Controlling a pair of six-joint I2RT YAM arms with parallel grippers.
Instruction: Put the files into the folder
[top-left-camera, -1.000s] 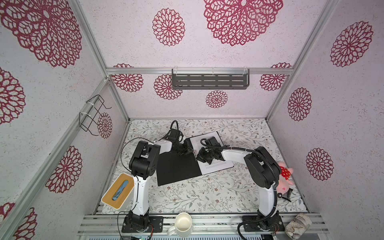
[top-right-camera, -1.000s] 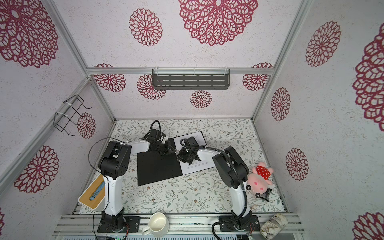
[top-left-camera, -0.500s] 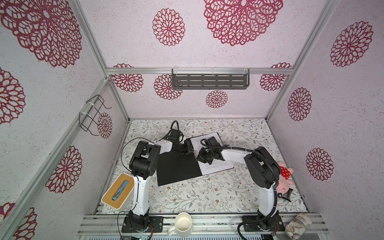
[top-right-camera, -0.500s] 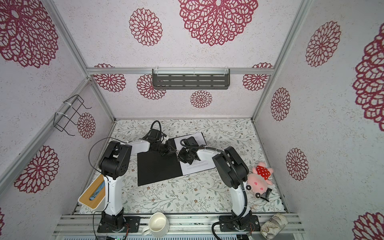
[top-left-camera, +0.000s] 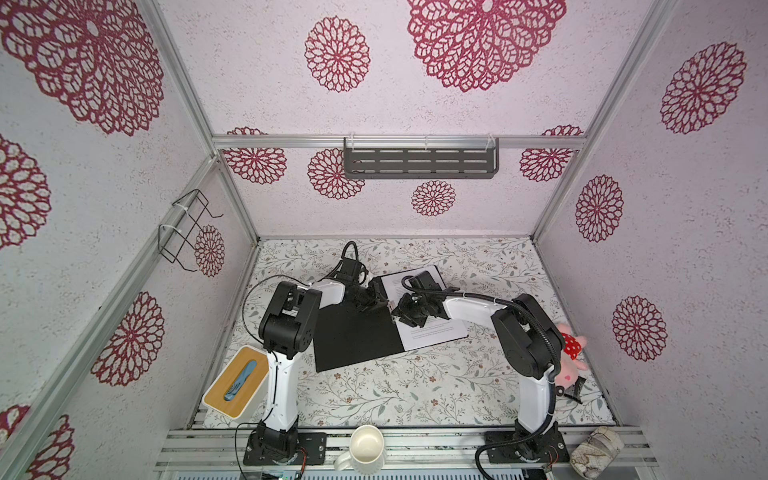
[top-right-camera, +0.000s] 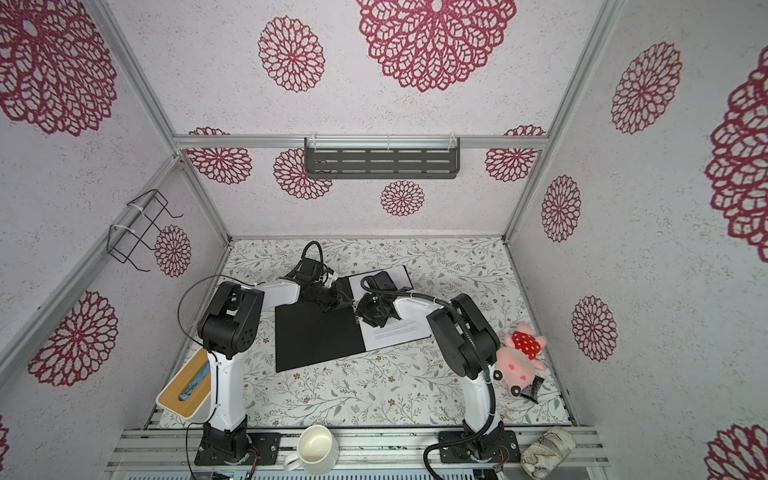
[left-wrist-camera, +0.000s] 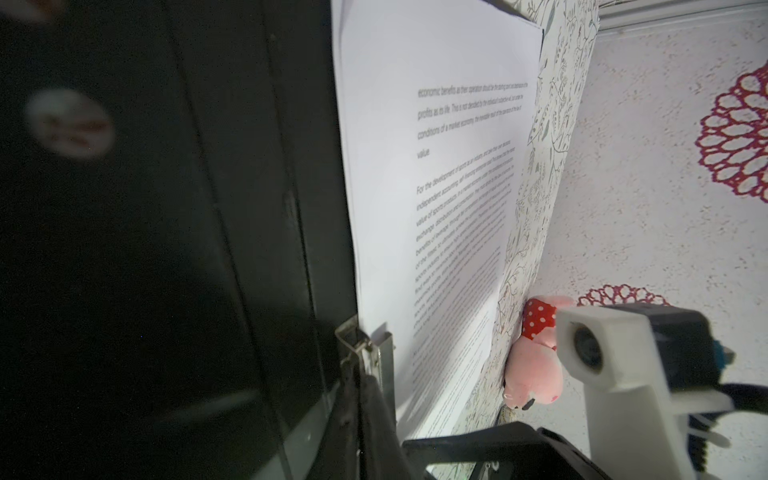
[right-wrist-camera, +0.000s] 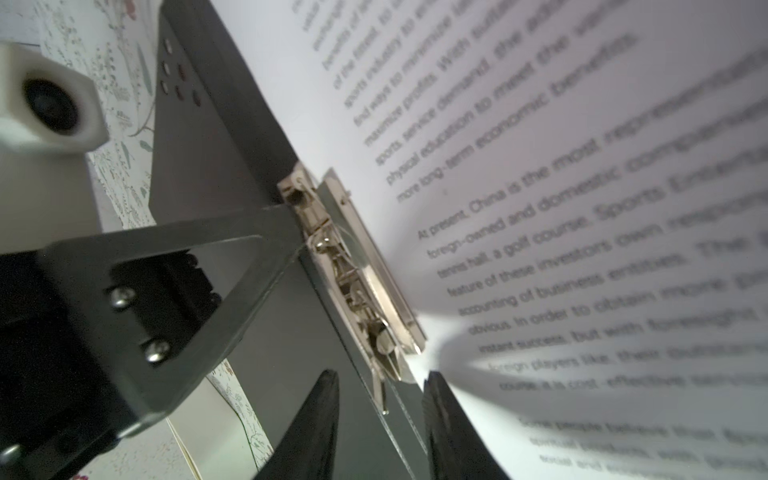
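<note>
Files (top-left-camera: 432, 332) lie as a white stack on the right half of the open folder (top-left-camera: 353, 340). The folder rests flat on the table (top-left-camera: 374, 395) with its black inside up, and its bare cover spreads towards the left arm. What we think the next move turns on is the metal clip (right-wrist-camera: 357, 282). It sits along the stack's inner edge, and its long axis runs with the folder's spine, from the near side of the table towards the far side. Both arms meet there: in both top views the left gripper (top-left-camera: 383, 305) reaches the clip from the cover's side, while the right gripper (top-left-camera: 398, 318) comes in over the paper. The clip is thus about equally close to each. We see the right claw's two fingers standing apart, with one end of the clip in the gap between them. They hold nothing, though one finger lies close against the printed sheet, which bows up a little beside the clip. The left claw is together, and its tip touches the other end of the clip. We cannot tell whether it pinches the lever or only presses it. The stack's edge seems tucked under the clip's plate, so we judge that settling the clip comes next.
</note>
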